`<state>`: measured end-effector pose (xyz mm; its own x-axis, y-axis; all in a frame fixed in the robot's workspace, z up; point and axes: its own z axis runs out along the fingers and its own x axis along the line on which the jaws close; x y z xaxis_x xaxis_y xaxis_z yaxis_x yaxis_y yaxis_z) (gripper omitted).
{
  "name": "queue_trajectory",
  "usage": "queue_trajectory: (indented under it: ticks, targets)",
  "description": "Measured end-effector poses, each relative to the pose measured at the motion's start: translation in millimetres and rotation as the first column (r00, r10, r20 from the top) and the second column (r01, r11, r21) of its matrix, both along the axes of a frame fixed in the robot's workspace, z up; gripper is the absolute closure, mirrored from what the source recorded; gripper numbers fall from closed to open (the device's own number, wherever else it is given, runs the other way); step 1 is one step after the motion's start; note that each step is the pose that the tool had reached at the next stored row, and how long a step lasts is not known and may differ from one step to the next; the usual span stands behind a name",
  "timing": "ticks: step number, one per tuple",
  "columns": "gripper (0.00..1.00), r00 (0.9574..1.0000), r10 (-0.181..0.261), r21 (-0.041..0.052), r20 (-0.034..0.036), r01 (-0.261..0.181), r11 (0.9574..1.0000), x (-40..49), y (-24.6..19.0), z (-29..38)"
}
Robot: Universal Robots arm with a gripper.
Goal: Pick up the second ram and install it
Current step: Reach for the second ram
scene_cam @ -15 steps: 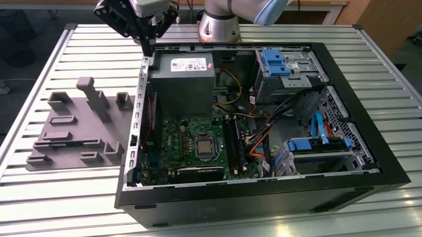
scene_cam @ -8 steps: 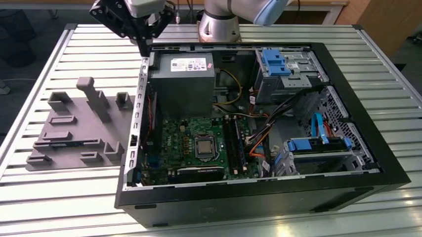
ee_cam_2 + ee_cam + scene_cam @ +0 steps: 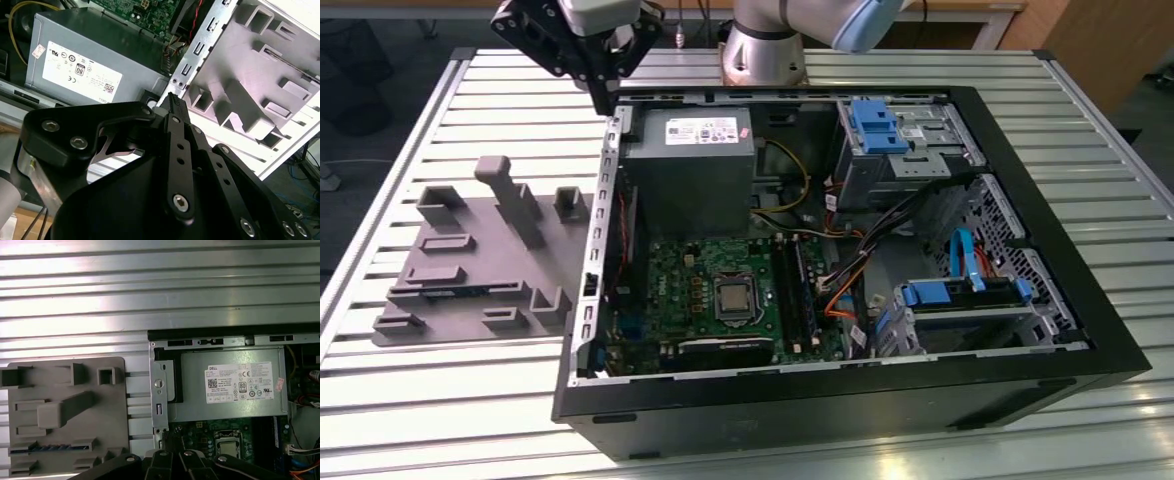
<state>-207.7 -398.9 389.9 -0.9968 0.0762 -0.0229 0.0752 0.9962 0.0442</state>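
In the exterior view the black, metal-linked gripper [image 3: 603,100] is seen hanging at the eleven o'clock corner of the open black steel computer case [image 3: 854,392], just beside the case rim; its two slim fingers are drawn together to a single narrow tip [image 3: 172,99] and nothing is clamped between them. The second ram [image 3: 50,446], a thin, flat blue-green circuit-board stick, is found lying edge-up in a long slot of the grey moulded plastic holder tray [image 3: 474,255], which is set on the ribbed aluminium table [image 3: 454,400] at nine o'clock of the case; the stick [image 3: 460,291] is placed toward seven o'clock from the gripper and well apart from it. Blocky uprights and one slanted ramp are raised from the tray's matt surface. Inside the case, a smooth grey sheet-metal power supply box [image 3: 694,165] with a white label is mounted nearest the gripper; below it, toward six o'clock, the green motherboard [image 3: 674,290] is laid flat, with long black plastic memory slots [image 3: 790,285] running beside its square silver processor socket [image 3: 734,300].
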Motion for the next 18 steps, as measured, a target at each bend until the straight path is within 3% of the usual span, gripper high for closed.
queue_trajectory:
  ticks: [18]
  targets:
    - [0.89,1.0,0.0,0.0,0.0,0.0,1.0,-18.2,0.0,-0.5]
